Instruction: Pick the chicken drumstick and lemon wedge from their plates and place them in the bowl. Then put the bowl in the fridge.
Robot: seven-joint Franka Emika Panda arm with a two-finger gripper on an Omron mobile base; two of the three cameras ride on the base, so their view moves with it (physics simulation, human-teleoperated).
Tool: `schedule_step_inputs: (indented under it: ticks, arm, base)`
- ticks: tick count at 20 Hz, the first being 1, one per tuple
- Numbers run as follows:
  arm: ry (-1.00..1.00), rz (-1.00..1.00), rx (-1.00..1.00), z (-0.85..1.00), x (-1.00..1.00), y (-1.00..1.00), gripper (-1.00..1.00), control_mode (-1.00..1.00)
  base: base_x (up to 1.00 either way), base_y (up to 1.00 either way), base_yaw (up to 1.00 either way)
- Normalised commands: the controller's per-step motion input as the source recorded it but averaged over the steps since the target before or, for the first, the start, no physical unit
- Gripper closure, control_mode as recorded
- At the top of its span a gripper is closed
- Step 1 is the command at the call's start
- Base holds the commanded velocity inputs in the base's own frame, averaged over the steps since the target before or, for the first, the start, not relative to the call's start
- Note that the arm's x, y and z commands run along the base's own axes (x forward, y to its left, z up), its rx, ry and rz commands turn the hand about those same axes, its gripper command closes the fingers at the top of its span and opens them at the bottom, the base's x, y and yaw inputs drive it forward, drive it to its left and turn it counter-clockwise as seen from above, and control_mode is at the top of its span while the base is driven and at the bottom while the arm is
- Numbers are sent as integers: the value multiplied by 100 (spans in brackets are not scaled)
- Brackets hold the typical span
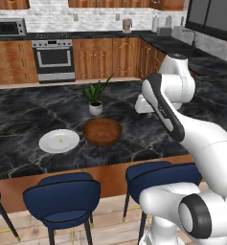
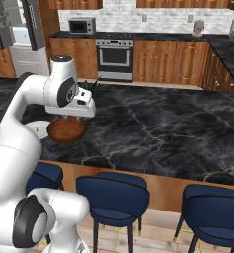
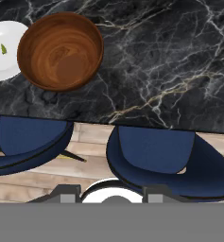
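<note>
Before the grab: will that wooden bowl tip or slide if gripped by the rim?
The bowl looks rigid and wide, so tipping seems unlikely. It is empty, probably light. On the glossy marble counter it may skid if nudged sideways.

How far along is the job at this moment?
Nothing looks done: the bowl is empty, and the lemon wedge still lies on the white plate beside it. The tool holds nothing and hangs over the counter edge above the blue stools. Left: both items into the bowl, then the bowl into the fridge.

Bowl (image 3: pixel 60 51) beside lemon wedge (image 3: pixel 4 48) plate (image 3: pixel 4 61)
</note>
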Motion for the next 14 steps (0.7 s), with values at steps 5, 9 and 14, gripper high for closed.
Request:
schedule_step_inputs:
  ticks: [5, 9, 14]
  arm:
    - [0, 0, 0, 0, 0, 0, -100, 100]
    - [0, 0, 0, 0, 0, 0, -100, 100]
    - [0, 0, 0, 0, 0, 0, -100, 100]
  base:
    - [0, 0, 0]
    - [0, 0, 0]
    - [-22, 8, -3]
